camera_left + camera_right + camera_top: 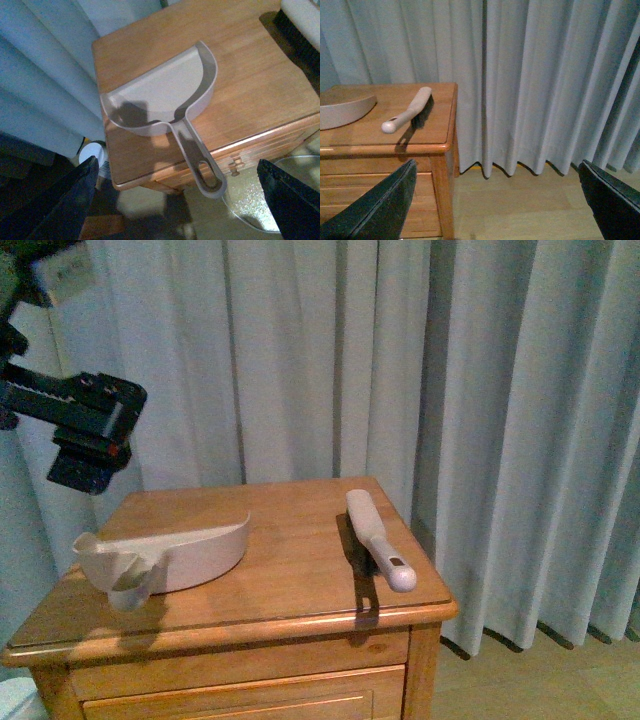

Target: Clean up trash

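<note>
Beige dustpan (160, 95) lies on wooden nightstand (250, 75) below left claw (176, 161) (jaws wide).

One dustpan (190, 550) lies below the left claw (176, 161). One hand brush (378, 538) (pale handle, dark bristles) lies well off to that claw's right. One wooden nightstand (290, 575) carries both.

Left arm (72, 405) juts into front view at 10 o'clock, dark links raised high, reaching toward 3 o'clock, boxy black end section with small pale marks hanging beneath. Left gripper (176, 161), seen by own wrist camera: two dark fingers (60, 205) spread wide, pointed steeply downward, clasping nothing. Right gripper (497, 162) likewise agape, black fingers (615, 200) far apart, aimed roughly level. Neither gripper in contact with anything.
</note>
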